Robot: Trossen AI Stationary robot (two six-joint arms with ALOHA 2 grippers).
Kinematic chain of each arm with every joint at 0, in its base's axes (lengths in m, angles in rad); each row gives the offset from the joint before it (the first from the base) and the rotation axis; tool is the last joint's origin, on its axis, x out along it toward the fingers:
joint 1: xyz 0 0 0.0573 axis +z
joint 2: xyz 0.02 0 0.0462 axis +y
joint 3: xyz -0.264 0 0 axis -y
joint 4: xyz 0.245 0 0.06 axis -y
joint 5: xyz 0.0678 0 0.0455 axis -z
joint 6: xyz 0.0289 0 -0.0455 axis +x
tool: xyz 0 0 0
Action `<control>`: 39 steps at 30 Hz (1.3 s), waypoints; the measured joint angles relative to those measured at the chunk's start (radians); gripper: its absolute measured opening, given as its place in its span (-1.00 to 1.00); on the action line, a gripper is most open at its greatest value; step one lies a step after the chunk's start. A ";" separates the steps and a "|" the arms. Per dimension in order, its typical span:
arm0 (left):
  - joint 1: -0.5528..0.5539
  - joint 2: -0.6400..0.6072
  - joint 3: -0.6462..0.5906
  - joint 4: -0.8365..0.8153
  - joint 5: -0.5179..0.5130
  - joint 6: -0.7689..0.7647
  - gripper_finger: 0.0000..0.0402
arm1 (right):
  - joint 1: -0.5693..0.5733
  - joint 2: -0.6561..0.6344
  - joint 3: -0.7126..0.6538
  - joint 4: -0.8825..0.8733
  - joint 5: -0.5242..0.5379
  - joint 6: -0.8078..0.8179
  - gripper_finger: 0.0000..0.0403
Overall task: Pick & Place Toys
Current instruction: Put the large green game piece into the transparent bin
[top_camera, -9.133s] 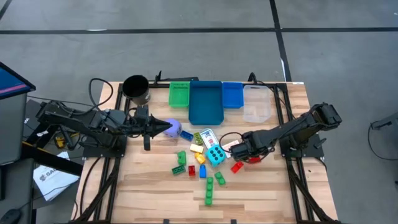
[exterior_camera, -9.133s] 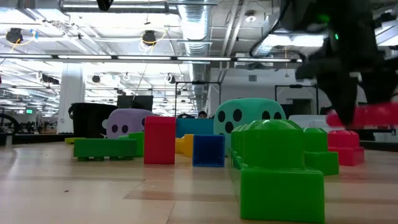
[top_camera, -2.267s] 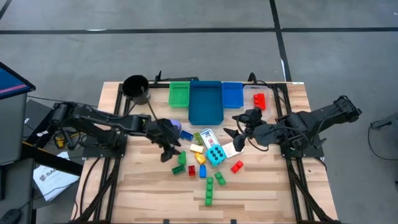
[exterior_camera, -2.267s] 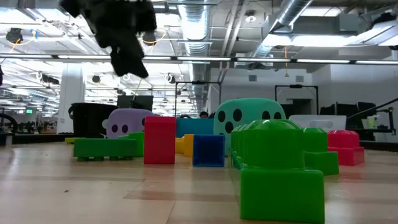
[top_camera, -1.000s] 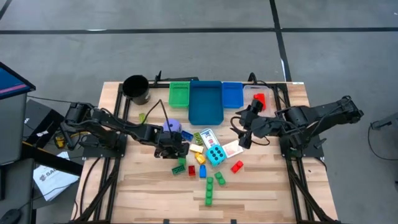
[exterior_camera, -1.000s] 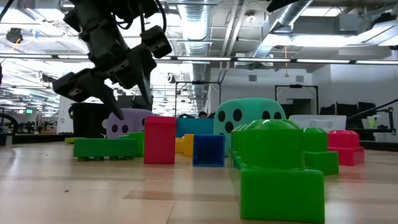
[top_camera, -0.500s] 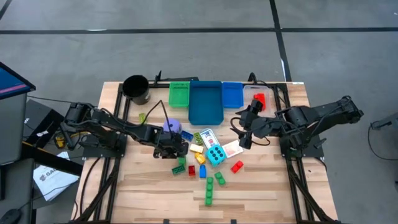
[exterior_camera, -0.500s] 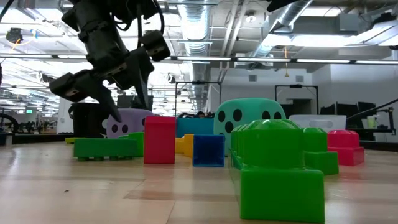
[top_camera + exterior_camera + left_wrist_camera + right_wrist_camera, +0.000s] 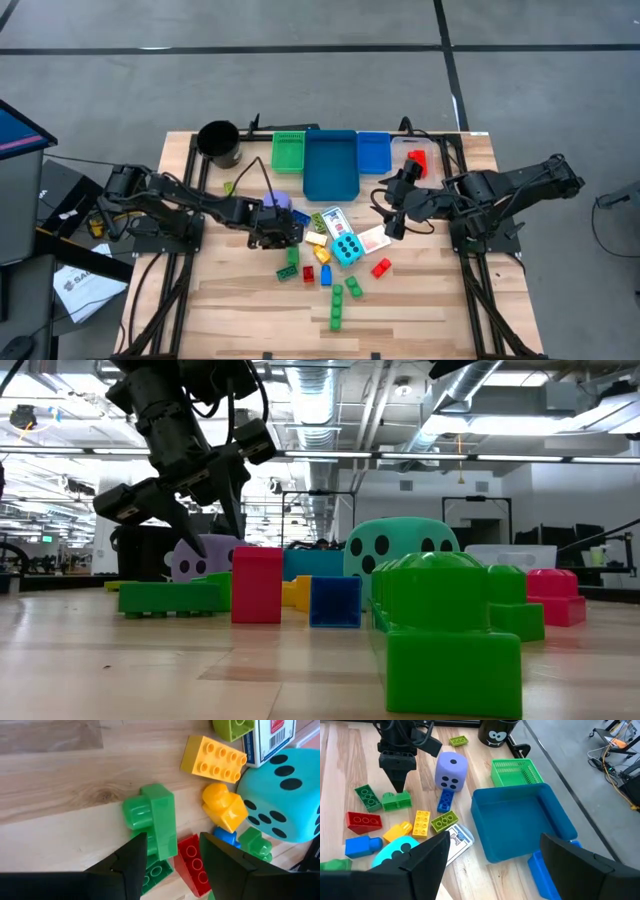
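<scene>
Small bricks lie in a cluster at mid-table: green ones [image 9: 290, 256], red, yellow and blue ones, with a cyan dotted die [image 9: 347, 248], a purple die [image 9: 284, 204] and a card box [image 9: 333, 220]. My left gripper [image 9: 290, 238] is open and points down, its fingers hanging above a green brick [image 9: 155, 825], one to each side of it. The low view shows the fingertips [image 9: 236, 518] clear of the bricks. My right gripper [image 9: 388, 216] is open and empty, right of the cluster, near a playing card [image 9: 372, 240].
Along the far edge stand a black cup [image 9: 219, 143], a green bin [image 9: 288, 152], a large blue bin [image 9: 331, 165], a small blue bin [image 9: 373, 152] and a clear bin [image 9: 410, 178] with a red brick [image 9: 416, 160] in it. More green bricks [image 9: 337, 305] lie toward the near edge.
My left gripper has come down above the green bricks and opened. My right arm has risen, and a red brick now lies in the clear bin.
</scene>
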 joint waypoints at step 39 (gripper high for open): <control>-0.015 0.000 0.000 0.058 0.063 0.132 0.30 | 0.000 0.000 0.000 -0.027 0.000 -0.005 0.52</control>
